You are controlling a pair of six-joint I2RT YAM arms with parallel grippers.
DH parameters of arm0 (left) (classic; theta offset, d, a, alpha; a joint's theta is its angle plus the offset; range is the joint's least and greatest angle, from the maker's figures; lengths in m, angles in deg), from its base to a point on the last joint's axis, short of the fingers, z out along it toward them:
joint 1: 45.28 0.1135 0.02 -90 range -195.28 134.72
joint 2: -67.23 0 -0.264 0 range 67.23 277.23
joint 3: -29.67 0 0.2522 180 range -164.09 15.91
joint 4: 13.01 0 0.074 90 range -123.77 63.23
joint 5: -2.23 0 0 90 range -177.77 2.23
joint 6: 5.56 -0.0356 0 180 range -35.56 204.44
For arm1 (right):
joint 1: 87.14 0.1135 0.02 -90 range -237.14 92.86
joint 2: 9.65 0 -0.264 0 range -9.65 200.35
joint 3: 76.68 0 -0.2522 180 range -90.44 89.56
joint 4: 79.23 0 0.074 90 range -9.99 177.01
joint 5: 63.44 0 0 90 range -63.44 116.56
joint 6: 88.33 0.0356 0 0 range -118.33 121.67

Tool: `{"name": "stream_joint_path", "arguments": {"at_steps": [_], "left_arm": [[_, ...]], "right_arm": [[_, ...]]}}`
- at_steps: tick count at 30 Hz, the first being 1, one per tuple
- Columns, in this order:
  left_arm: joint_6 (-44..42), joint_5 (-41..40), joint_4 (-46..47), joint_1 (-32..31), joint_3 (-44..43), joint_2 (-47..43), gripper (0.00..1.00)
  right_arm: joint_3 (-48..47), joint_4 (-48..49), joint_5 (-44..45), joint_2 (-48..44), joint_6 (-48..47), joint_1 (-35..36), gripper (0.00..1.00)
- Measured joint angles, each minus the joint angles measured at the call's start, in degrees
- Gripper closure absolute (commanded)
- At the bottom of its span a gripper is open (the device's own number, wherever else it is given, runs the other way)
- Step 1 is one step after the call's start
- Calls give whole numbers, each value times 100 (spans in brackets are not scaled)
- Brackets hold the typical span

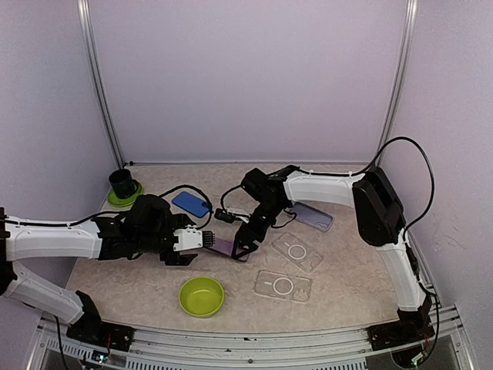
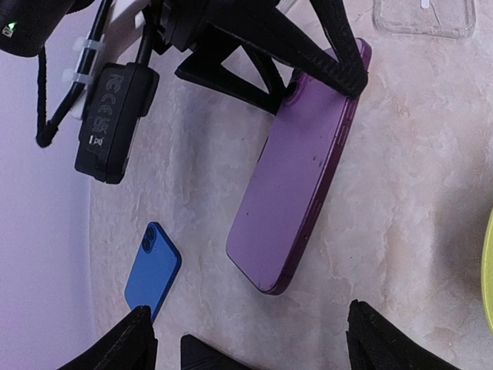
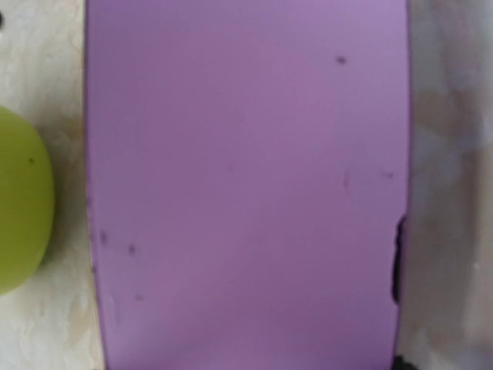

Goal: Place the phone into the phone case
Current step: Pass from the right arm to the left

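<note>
A purple phone [image 1: 226, 247] is held tilted up off the table by my right gripper; it also shows in the left wrist view [image 2: 296, 177] and fills the right wrist view [image 3: 246, 185]. My right gripper [image 1: 245, 243] straddles its far end, one finger on each long edge [image 2: 345, 65], closed across its width. My left gripper [image 1: 197, 240] is open and empty just short of the phone's near end, fingertips [image 2: 140, 339] wide apart and clear of it. Two clear phone cases [image 1: 296, 251] [image 1: 283, 286] lie to the right, one at the left wrist view's top edge [image 2: 424, 15].
A blue phone [image 1: 191, 203] [image 2: 152, 270] lies behind my left gripper. A lavender cased phone [image 1: 312, 216] lies at the back right. A green bowl [image 1: 202, 297] [image 3: 19, 208] sits near the front. A black cup [image 1: 122, 182] stands on a green coaster, far left.
</note>
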Motion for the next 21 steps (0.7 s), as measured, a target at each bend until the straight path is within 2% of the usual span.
{"name": "stream_joint_path", "arguments": {"at_steps": [10,21], "left_arm": [[-501,-398,201,-271,-96,470,35],[-678,-619,494,-413,-109,822,54]], "right_arm": [[0,-2,-234,2,-28,0,51],[0,-4,-461,2,-55,0,50]]}}
